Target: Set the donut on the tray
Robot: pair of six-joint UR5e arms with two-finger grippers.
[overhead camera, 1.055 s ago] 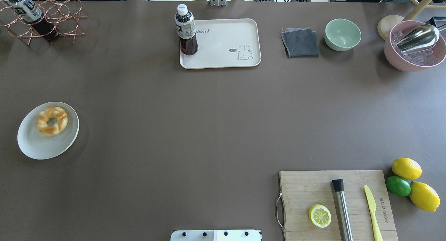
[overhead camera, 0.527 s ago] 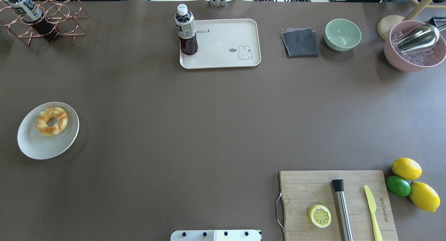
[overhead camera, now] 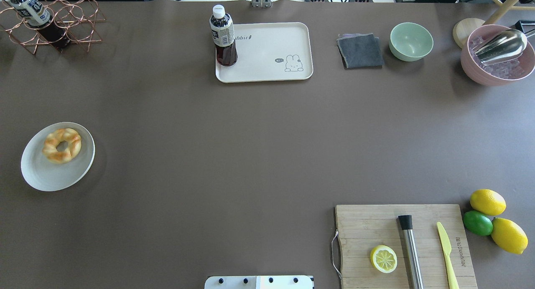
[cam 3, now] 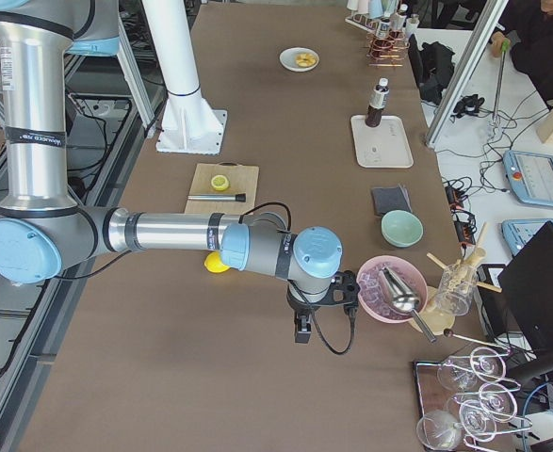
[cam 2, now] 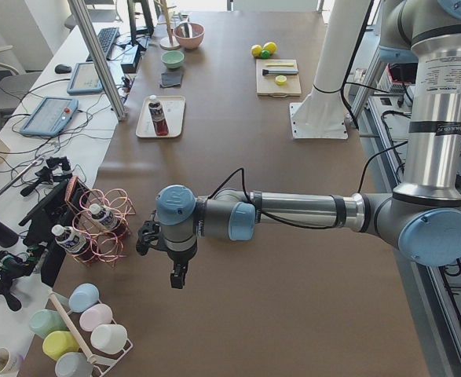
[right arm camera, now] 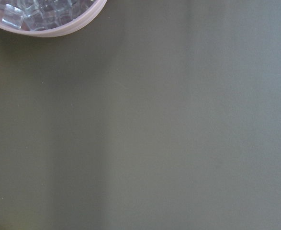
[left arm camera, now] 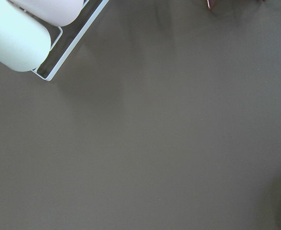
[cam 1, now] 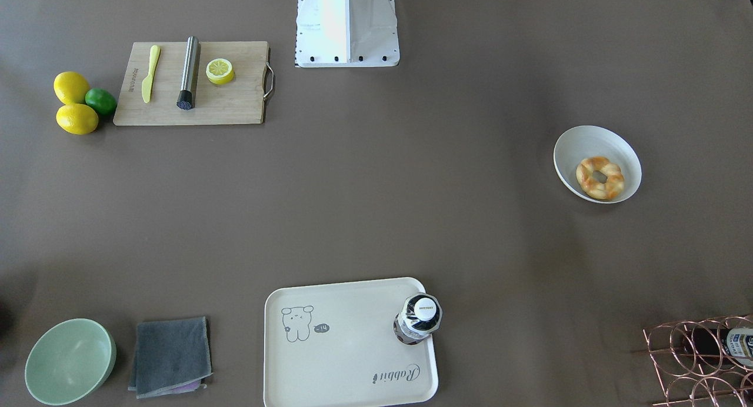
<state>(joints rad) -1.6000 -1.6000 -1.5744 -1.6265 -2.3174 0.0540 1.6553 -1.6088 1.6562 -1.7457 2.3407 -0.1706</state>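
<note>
Task unstarted: donut [overhead camera: 62, 145] on plate [overhead camera: 50, 176], well apart from tray [overhead camera: 267, 46]; cannot tell whether left tool [cam 2: 176, 277] or right tool [cam 3: 302, 331] is apart.

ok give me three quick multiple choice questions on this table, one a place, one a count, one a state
1. Where is the donut? A in the green bowl; B on the white plate; C on the grey cloth.
2. How many whole lemons lie beside the cutting board? A one; B two; C four.
3. The bottle on the tray is: A lying flat; B upright, capped; C upright, uncapped.
Answers: 1 B, it rests on the plate; 2 B, two flank the lime; 3 B, it stands with its white cap on.
</note>
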